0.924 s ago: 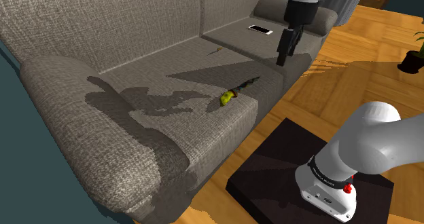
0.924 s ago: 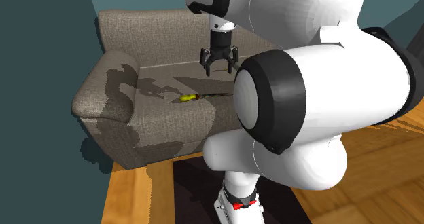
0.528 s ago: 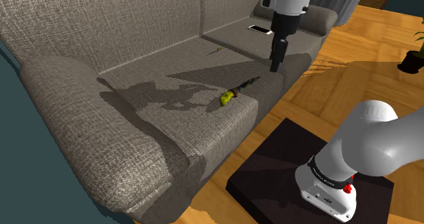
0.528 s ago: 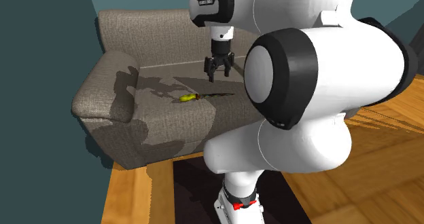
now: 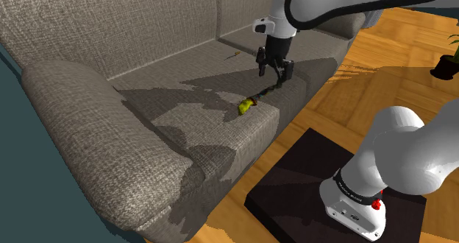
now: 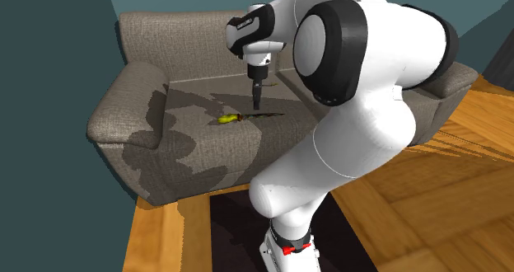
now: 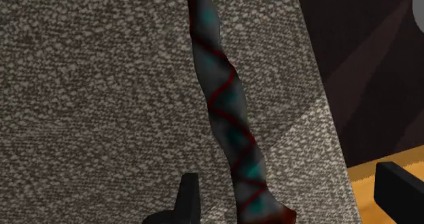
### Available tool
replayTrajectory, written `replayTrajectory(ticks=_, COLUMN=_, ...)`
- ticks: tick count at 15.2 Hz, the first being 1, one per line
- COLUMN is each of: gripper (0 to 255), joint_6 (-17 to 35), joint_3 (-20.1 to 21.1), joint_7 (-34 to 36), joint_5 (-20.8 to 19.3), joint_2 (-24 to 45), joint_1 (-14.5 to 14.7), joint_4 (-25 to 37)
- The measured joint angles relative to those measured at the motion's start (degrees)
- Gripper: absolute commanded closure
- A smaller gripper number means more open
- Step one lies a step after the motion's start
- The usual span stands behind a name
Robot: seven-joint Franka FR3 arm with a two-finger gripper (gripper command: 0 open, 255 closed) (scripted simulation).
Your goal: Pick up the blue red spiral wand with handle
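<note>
Shoulder view: jaws (apart) lower, over wand (image 5: 261, 96)

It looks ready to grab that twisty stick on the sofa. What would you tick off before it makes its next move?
1. Fingers open: ok. The gripper shows its fingers standing apart.
2. Wand lined up: ok. The spiral wand runs between the fingers, nearer one of them.
3. Wand gripped: not ok. Neither finger touches it.
4. Gripper low enough to close: cannot tell.
5. Wand lying steady: ok. It rests flat on the sofa seat, near the front edge.
6. Grip spot: ok. The gripper hangs over the shaft, away from the yellow handle.
</note>
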Motion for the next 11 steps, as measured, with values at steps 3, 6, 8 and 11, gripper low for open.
replayTrajectory(ticks=3, gripper=0, joint_6=3.87, joint_3=-1.69, joint_7=-10.49, joint_5=0.02, joint_2=2.59, joint_1=3.00, joint_4=-0.82)
replayTrajectory(ticks=6, gripper=0, joint_6=6.61, joint_3=-2.13, joint_7=-12.28, joint_5=0.12, joint_2=3.83, joint_1=3.52, joint_4=-2.23)
replayTrajectory(ticks=8, gripper=0, joint_6=8.59, joint_3=-2.41, joint_7=-12.68, joint_5=0.13, joint_2=4.51, joint_1=3.55, joint_4=-3.54)
replayTrajectory(ticks=11, gripper=255, joint_6=10.38, joint_3=-2.65, joint_7=-12.92, joint_5=0.17, joint_2=5.16, joint_1=3.57, joint_4=-4.68)
